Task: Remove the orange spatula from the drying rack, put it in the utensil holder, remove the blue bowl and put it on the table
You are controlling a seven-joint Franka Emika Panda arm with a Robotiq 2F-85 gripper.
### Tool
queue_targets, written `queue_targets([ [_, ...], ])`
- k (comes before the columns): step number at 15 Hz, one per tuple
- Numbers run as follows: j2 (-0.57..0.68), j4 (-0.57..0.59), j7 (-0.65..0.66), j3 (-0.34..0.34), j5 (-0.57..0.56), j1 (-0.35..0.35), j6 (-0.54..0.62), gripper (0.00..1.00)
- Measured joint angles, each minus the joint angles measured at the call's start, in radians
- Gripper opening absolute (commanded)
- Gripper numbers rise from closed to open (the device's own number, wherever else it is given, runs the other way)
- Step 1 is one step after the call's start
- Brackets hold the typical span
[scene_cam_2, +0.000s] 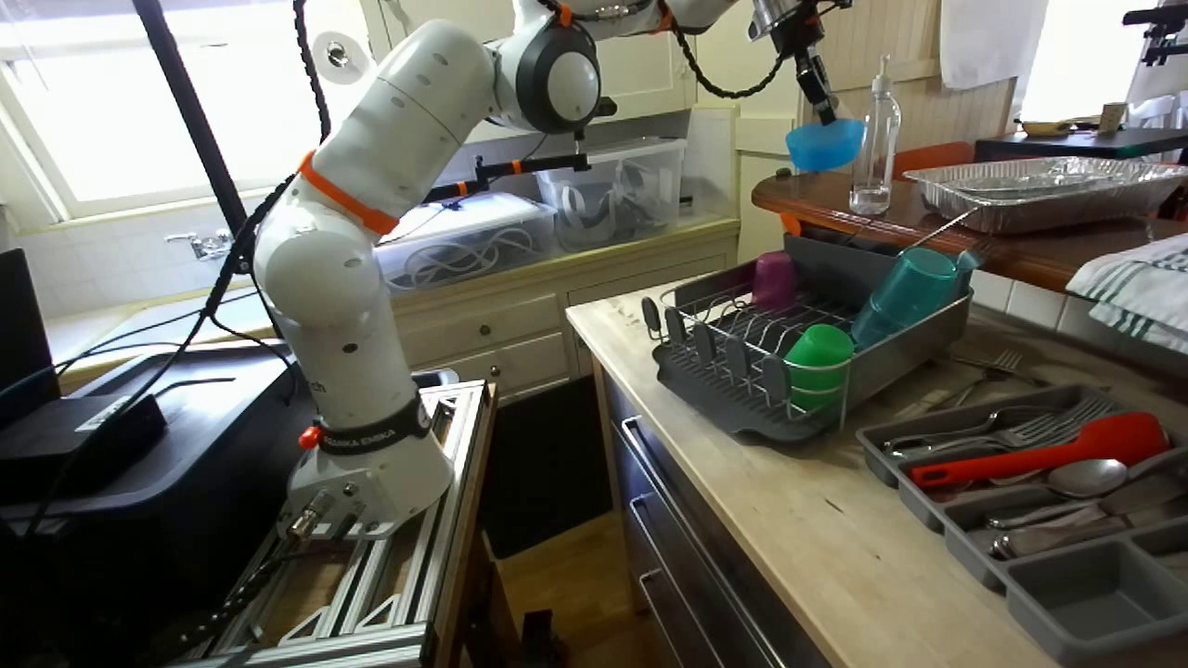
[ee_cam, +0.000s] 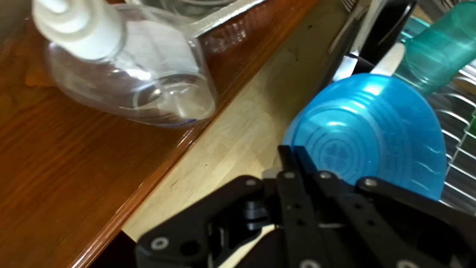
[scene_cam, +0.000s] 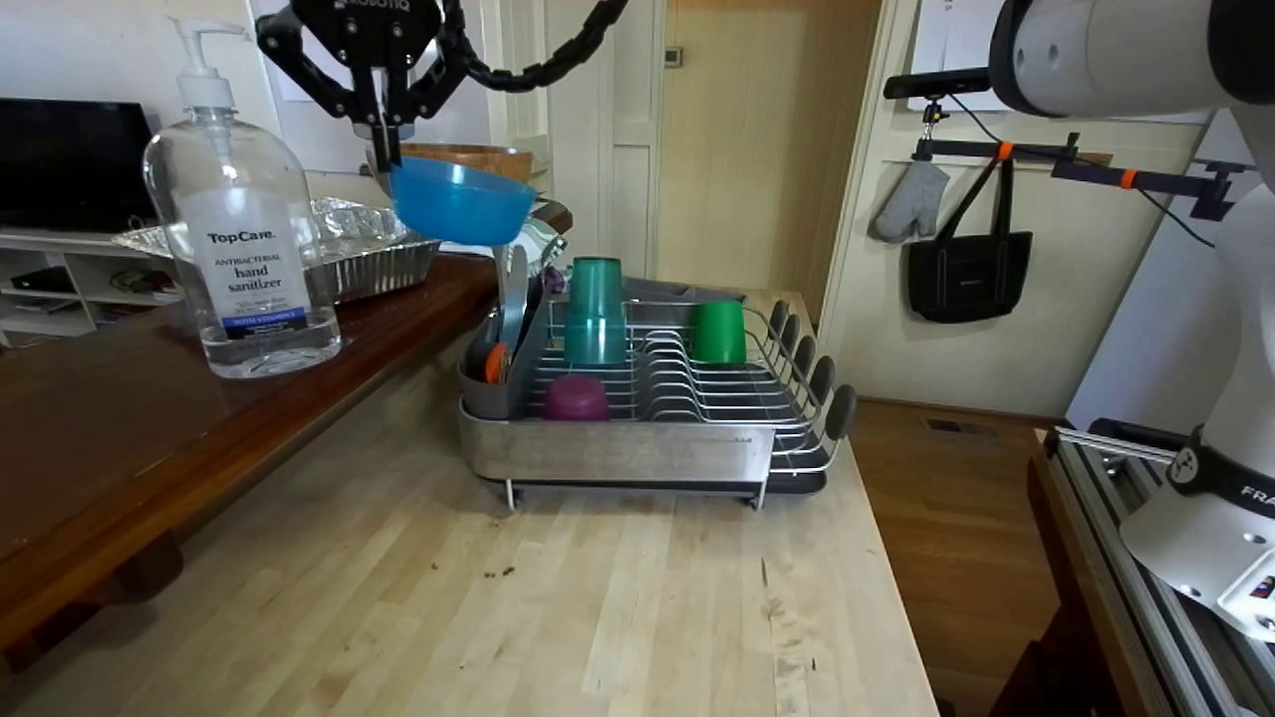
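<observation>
My jaws pinch blue bowl [ee_cam: 366, 136], mouth up, above table [scene_cam: 618, 597] near edge by brown counter [scene_cam: 129, 418]; window [scene_cam_2: 130, 111] across room. Orange spatula [scene_cam_2: 1044, 456] in utensil tray [scene_cam_2: 1091, 594], long axis crosswise, blade toward same edge.

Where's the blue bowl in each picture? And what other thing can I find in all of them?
In an exterior view: the blue bowl is high up, left of centre, its rim in the gripper.
In an exterior view: the blue bowl is high up, right of centre.
Wrist view: the blue bowl is right of centre, about halfway down.
Landmark in all three: the clear pump bottle.
</observation>
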Motion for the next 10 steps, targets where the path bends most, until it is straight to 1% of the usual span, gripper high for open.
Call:
queue_targets([
  [5, 0.048, 0.024, -0.188, 0.005, 0.023, 0.016, 0.187, 0.01],
  [8, 0.09, 0.054, -0.306, 0.007, 0.073, 0.028, 0.28, 0.01],
  [10, 0.11, 0.072, -0.396, 0.012, 0.112, 0.036, 0.315, 0.01],
])
